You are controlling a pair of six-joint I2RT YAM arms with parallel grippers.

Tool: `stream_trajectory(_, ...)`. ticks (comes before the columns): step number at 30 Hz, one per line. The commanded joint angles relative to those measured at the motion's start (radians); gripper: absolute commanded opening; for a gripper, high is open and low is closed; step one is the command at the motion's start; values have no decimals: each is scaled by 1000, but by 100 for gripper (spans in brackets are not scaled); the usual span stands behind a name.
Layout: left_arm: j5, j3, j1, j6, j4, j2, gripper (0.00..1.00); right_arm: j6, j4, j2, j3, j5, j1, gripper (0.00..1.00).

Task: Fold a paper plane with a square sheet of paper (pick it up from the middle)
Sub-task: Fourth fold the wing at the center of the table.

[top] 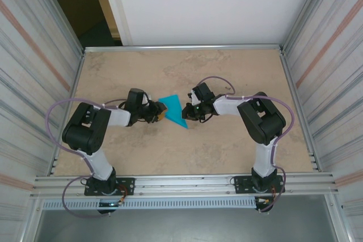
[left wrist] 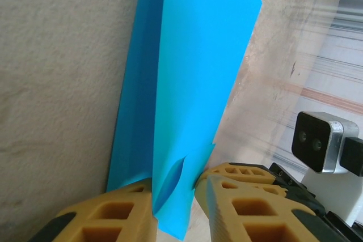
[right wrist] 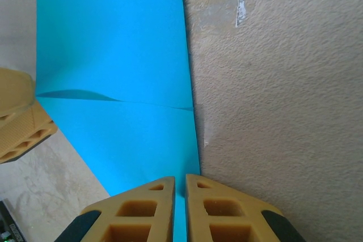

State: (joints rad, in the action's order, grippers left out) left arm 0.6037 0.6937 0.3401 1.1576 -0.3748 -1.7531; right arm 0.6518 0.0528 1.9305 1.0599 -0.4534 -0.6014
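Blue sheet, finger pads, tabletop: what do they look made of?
Blue sheet: thin matte paper, apparently; it creases and curls. Finger pads: tan, probably rubber or printed plastic, with hollow cells. Tabletop: beige, mottled, rough; maybe stone-look laminate.

top view looks down from afar; close wrist views share the paper (left wrist: 187, 83).

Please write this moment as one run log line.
blue paper sheet: creased, partly folded | left gripper: part open around sheet | right gripper: shut on sheet edge | fold: unfinished
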Motion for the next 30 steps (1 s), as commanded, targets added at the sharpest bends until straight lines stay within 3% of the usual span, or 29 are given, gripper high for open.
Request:
stream_trajectory(1, 38, 22, -4, -37, -51, -19, 27, 20, 13, 36, -25, -5, 5, 14)
stream_trajectory(13, 61, 40, -9, -92, -38, -39, 15, 2, -24, -31, -12, -37, 20, 23)
stream_trajectory(20, 56, 47, -10, -80, -38, -25, 12, -54, 4, -110, -10, 38, 17, 33)
stream_trajectory(24, 41, 40, -10, -52, -39, -12, 12, -76, 21, -176, -36, 154, -1, 36)
stream_trajectory(30, 14, 44, -1, -3, -20, 12, 12, -221, 103, -232, -29, 499, -144, 37)
